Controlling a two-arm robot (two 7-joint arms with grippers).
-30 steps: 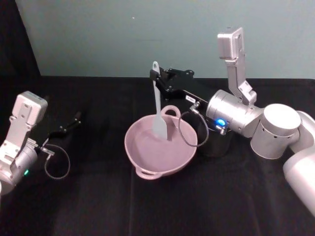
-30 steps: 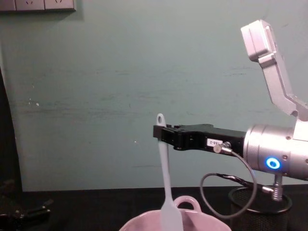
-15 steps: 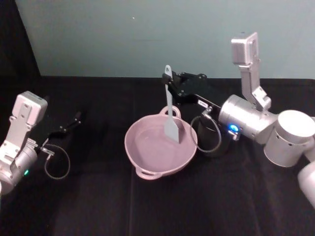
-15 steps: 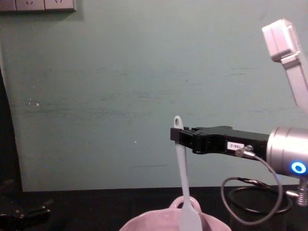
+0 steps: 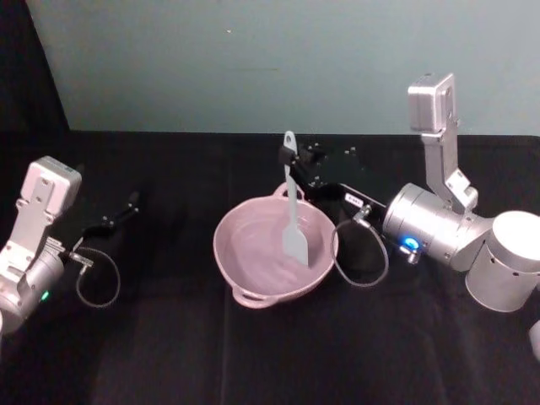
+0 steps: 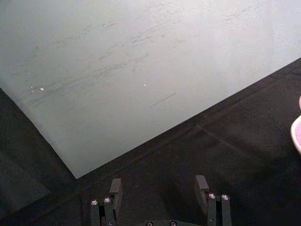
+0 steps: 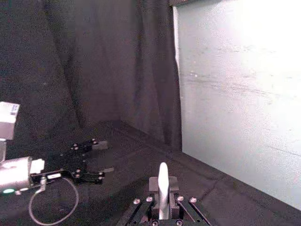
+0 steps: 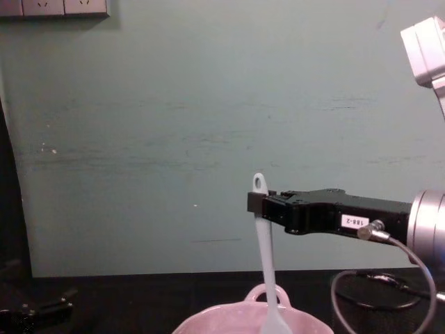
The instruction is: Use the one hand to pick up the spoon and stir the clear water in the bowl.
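The pale pink bowl (image 5: 253, 266) sits mid-table, and its rim (image 8: 229, 321) shows at the chest view's lower edge. The white spoon (image 5: 292, 211) stands nearly upright, its flat blade down inside the bowl's right half. My right gripper (image 5: 297, 171) reaches in from the right, shut on the spoon's handle just below the hole. From the side, the spoon (image 8: 263, 243) hangs from the right gripper (image 8: 256, 203); the handle (image 7: 162, 188) stands between its fingers. The clear water (image 5: 257, 253) is barely visible. My left gripper (image 5: 118, 215) rests open at the far left.
A grey cable loop (image 5: 361, 253) hangs from my right wrist beside the bowl's right rim. Black cloth (image 5: 169, 354) covers the table, and a teal wall (image 8: 174, 125) stands behind. My left gripper (image 6: 158, 188) points at bare cloth, and the bowl's edge (image 6: 297, 134) sits off to one side.
My right gripper has carried the spoon to the right across the bowl and slightly toward me. The blade went from the bowl's middle to its right side. The left arm stayed still.
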